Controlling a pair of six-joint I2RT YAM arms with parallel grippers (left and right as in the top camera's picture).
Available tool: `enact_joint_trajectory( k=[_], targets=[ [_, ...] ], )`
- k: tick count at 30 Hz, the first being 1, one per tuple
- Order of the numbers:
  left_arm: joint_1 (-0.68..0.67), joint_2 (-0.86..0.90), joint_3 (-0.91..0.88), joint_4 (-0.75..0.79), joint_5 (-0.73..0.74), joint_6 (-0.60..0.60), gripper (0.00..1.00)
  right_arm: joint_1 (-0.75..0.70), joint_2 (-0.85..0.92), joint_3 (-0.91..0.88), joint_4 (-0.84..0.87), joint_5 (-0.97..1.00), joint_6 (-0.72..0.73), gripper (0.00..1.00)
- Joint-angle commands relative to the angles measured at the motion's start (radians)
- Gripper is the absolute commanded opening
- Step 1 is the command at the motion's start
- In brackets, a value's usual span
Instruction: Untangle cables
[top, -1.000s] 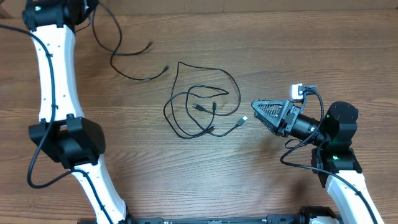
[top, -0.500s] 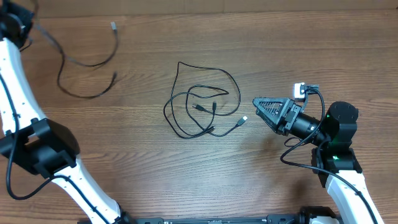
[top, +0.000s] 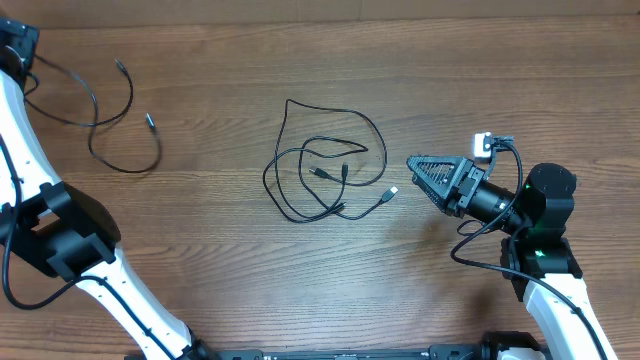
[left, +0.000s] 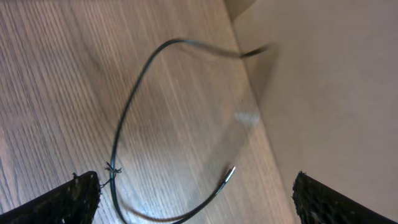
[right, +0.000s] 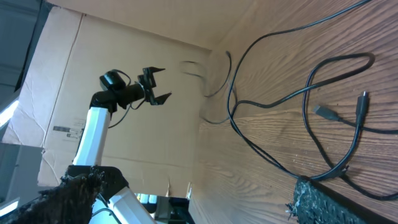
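Note:
A tangle of thin black cables (top: 325, 172) lies in loose loops mid-table, with a silver plug (top: 392, 192) at its right side. One separate cable (top: 128, 170) is falling at the upper left, blurred in the left wrist view as a curved cable (left: 127, 112) with a plug tip (left: 230, 175). My left gripper (top: 14, 45) hangs over it at the far left corner, open (left: 196, 200), holding nothing. My right gripper (top: 412, 165) is open just right of the tangle, level with the table, and the cables (right: 298, 93) lie ahead of its fingers (right: 339, 202).
A cardboard wall (left: 336, 81) borders the table's far left edge, close to the separate cable. The left arm's white links (top: 40, 160) run down the left side. The right arm's base (top: 545, 215) stands at the lower right.
My left arm has swung left, carrying one cable from the upper middle to the upper left. Its jaws have opened and that cable is dropping to the table. The right arm is still.

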Motion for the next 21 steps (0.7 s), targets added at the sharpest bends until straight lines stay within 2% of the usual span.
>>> enact_joint_trajectory(
  k=[1, 5, 10, 13, 16, 21],
  targets=[
    [0.000, 0.010, 0.005, 0.002, -0.019, -0.017, 1.00, -0.001, -0.007, 0.008, 0.003, 0.014, -0.008, 1.00],
    [0.002, 0.009, 0.005, -0.002, 0.045, -0.016, 1.00, -0.001, -0.007, 0.008, 0.003, 0.014, -0.008, 1.00],
    [0.002, 0.009, 0.005, -0.003, 0.283, 0.021, 1.00, -0.001, -0.007, 0.008, 0.003, 0.013, -0.008, 1.00],
    [-0.001, 0.009, 0.005, -0.022, 0.402, 0.137, 1.00, -0.001, -0.007, 0.008, 0.003, 0.013, -0.008, 1.00],
    [-0.018, 0.010, 0.005, -0.106, 0.370, 0.249, 1.00, -0.001, -0.007, 0.008, 0.003, 0.013, -0.008, 1.00],
    [-0.057, 0.010, 0.004, -0.314, 0.217, 0.455, 1.00, -0.001, -0.007, 0.008, 0.003, 0.014, -0.010, 1.00]
  ],
)
